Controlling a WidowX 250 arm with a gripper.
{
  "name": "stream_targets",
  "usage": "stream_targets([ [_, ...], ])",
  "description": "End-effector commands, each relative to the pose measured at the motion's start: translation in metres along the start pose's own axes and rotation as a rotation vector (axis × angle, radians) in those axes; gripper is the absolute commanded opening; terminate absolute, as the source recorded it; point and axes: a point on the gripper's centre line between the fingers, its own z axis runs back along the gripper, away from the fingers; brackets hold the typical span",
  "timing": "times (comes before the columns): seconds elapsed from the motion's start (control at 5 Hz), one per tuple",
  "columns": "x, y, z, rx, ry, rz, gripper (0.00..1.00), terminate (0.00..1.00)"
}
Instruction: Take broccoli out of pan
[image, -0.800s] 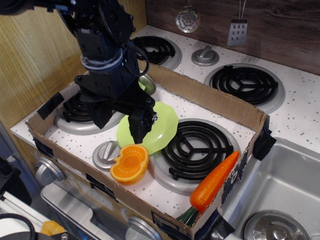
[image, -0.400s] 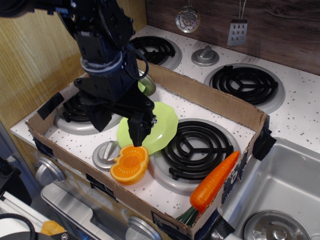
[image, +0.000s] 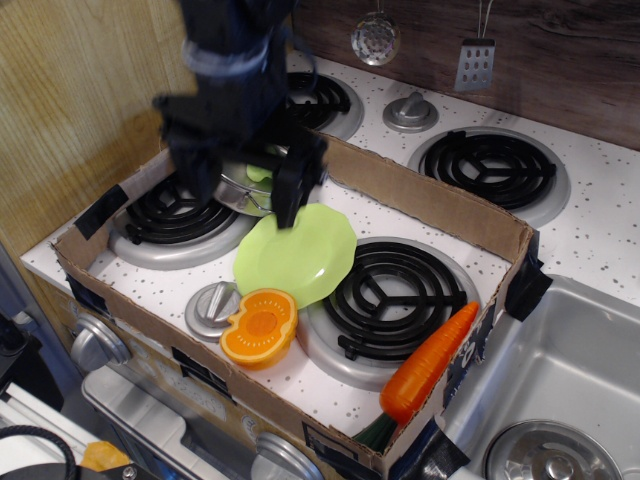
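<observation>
In the one camera view, the black gripper (image: 290, 195) hangs blurred in the upper left of the frame, above the pan (image: 238, 190); its claw is open. The broccoli (image: 260, 174) shows as a pale green lump inside the pan, partly hidden by the arm. Just below lies the lime-green plate (image: 298, 255), its lower edge beside the orange half (image: 260, 327). The cardboard wall (image: 440, 205) hems in the burners; the carrot (image: 428, 362) leans on the lower right wall.
</observation>
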Motion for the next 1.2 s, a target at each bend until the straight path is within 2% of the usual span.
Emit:
stream_targets([
  [0.0,0.060,0.020,0.010,0.077,-0.143,-0.004,1.00,0.00],
  [0.2,0.084,0.026,0.000,0.051,-0.183,-0.033,1.00,0.00],
  [0.4,0.100,0.030,-0.021,0.024,-0.210,-0.042,1.00,0.00],
  [0.6,0.104,0.031,-0.033,0.000,-0.244,-0.044,1.00,0.00],
  [0.8,0.106,0.033,-0.055,0.021,-0.260,-0.045,1.00,0.00],
  [1.0,0.109,0.036,-0.067,0.069,-0.275,-0.033,1.00,0.00],
])
